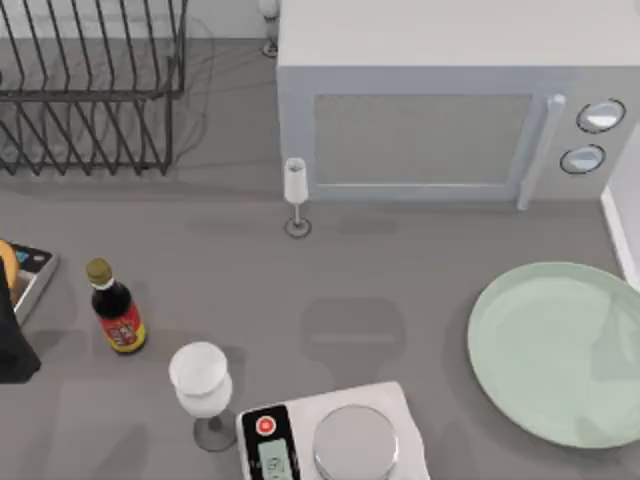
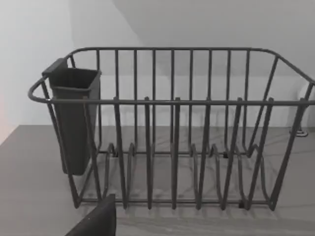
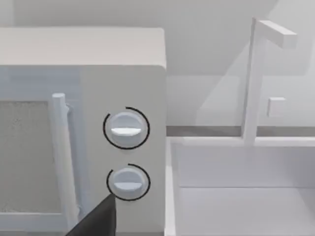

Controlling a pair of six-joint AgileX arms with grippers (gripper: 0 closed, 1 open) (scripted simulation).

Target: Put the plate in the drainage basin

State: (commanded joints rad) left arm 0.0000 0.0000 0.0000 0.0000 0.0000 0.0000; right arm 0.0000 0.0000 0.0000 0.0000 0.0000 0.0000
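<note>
The plate, large, round and pale mint green, lies flat on the grey table at the right, partly past the view's edge. The drainage basin is a dark wire rack at the back left. In the left wrist view the basin stands with upright dividers and a dark cup hung on one end. My left arm sits at the table's left edge, far from the plate. A dark part of my left gripper juts into its wrist view. A dark part of my right gripper shows before the microwave's knobs.
A white microwave stands at the back. A slim glass stands before it. A sauce bottle, a wine glass and a kitchen scale stand at the front left. A white sink with a tap lies right of the microwave.
</note>
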